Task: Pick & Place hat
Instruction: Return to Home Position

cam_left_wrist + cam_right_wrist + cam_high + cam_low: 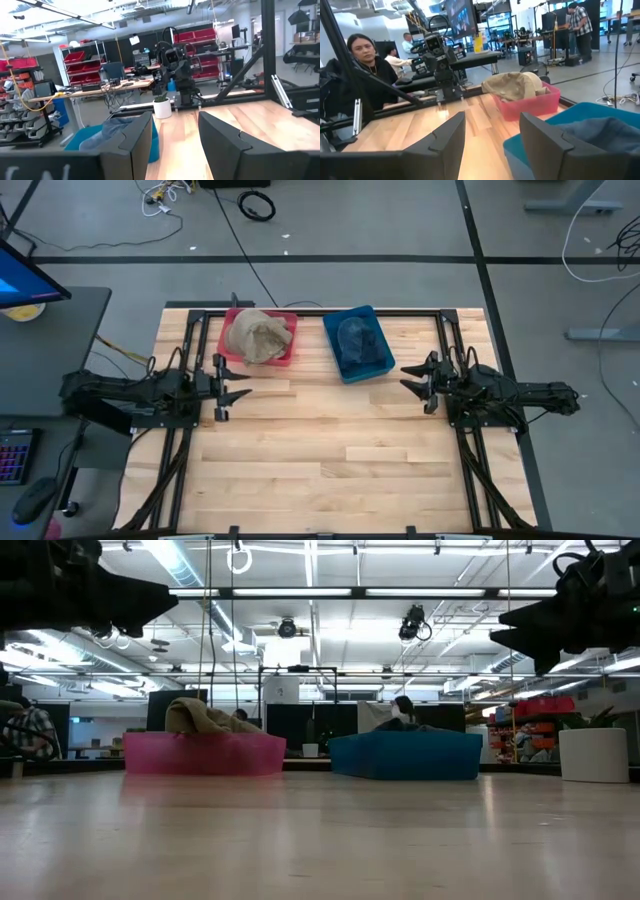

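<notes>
A tan hat (258, 336) lies crumpled in a pink bin (287, 358) at the table's far side; it also shows in the low view (205, 717) and the right wrist view (516, 85). A blue-grey hat (357, 340) rests in a blue bin (345, 368) beside it, and shows too in the left wrist view (116, 131). My left gripper (235, 392) hovers open at the table's left, near the pink bin. My right gripper (414, 377) hovers open at the table's right, near the blue bin. Neither touches anything.
The wooden table top (330, 460) stretches toward the near edge in front of both bins. A black frame (310, 311) runs along the far edge and sides. A small white pot (162, 107) stands on the table's right side. People sit and stand in the room behind (365, 55).
</notes>
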Controlling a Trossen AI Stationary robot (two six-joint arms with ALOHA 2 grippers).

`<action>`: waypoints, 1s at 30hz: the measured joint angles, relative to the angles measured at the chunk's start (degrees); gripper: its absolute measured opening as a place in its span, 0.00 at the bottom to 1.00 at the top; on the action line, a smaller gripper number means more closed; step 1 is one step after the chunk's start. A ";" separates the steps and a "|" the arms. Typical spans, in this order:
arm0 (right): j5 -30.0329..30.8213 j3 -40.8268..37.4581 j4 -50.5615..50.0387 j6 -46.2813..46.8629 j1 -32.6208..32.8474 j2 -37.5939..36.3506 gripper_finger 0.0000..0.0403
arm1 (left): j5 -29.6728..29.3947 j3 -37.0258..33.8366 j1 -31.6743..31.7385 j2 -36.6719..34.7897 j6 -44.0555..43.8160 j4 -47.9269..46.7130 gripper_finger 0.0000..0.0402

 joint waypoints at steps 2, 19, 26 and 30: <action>0.02 0.00 -0.38 -0.02 0.00 0.00 0.48 | 0.00 0.00 0.00 -0.02 0.12 0.00 0.41; 0.07 0.02 -0.64 -3.86 0.00 0.00 0.48 | -0.02 -0.07 0.00 0.11 -9.50 -13.37 0.41; 0.07 0.02 -0.66 -3.72 -0.02 0.00 0.48 | -0.02 -0.09 0.00 0.11 -7.77 -13.37 0.41; 0.07 0.04 -0.66 -3.73 0.00 0.00 0.48 | -0.04 -0.09 0.00 0.11 -9.66 -13.37 0.41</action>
